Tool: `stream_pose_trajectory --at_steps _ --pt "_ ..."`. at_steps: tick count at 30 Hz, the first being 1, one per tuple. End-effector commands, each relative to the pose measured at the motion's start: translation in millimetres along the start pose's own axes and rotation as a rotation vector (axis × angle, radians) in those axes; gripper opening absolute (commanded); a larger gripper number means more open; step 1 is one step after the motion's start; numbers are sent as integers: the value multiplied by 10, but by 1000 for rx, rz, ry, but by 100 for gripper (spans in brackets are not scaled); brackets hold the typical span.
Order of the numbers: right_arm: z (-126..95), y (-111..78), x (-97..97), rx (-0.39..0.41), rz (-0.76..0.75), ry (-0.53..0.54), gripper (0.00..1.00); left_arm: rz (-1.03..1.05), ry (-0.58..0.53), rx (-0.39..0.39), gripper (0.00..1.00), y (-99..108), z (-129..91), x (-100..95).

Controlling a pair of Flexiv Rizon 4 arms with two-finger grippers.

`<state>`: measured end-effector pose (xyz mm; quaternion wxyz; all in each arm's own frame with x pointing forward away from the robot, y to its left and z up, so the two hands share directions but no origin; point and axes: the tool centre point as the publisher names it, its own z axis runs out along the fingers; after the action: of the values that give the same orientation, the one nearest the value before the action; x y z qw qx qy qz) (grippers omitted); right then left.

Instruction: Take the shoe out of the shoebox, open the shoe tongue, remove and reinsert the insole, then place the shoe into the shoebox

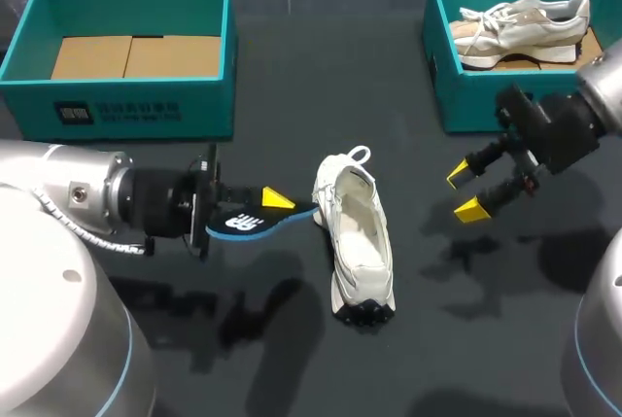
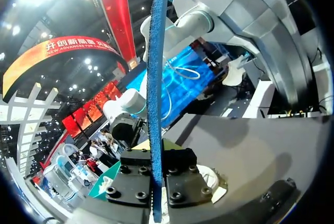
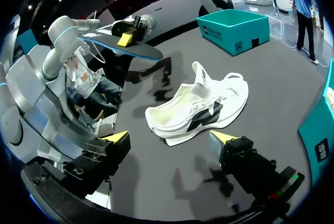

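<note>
The white shoe lies on the dark table, outside both boxes and about midway between the two grippers. Its toe points toward the far boxes and its dark-soled heel toward the near edge. The opening is exposed and shows a pale interior.

The blue insole is out of the shoe. It is clamped between the fingers of the left gripper. The left wrist view shows it edge-on, with a finger pressing on each face. Its free end points at the front of the shoe. The right wrist view shows it held above the table, with a shadow beneath it.

The right gripper hangs above the table to the right of the shoe. Its fingers are spread wide and hold nothing.

A teal shoebox at the far left shows only its cardboard floor. A second teal shoebox at the far right contains a pale sneaker.
</note>
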<state>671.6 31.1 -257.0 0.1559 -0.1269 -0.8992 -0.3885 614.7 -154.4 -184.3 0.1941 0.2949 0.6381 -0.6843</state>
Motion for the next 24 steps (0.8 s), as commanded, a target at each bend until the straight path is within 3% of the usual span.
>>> stream_pose_trajectory --at_steps 1,5,9,20,24 --pt "141 -14 7 64 -82 -30 100 -28 -23 8 0 -42 137 81" --pt "270 -82 4 89 -164 -68 100 -104 -33 39 0 -93 212 124" --pt "408 -164 13 167 -209 -134 100 -144 -31 48 0 -127 246 135" --pt "409 -177 29 169 -216 -137 100 -144 -31 48 0 -127 246 135" --pt "519 -202 -7 214 -261 -158 100 -129 -28 21 0 -109 293 251"
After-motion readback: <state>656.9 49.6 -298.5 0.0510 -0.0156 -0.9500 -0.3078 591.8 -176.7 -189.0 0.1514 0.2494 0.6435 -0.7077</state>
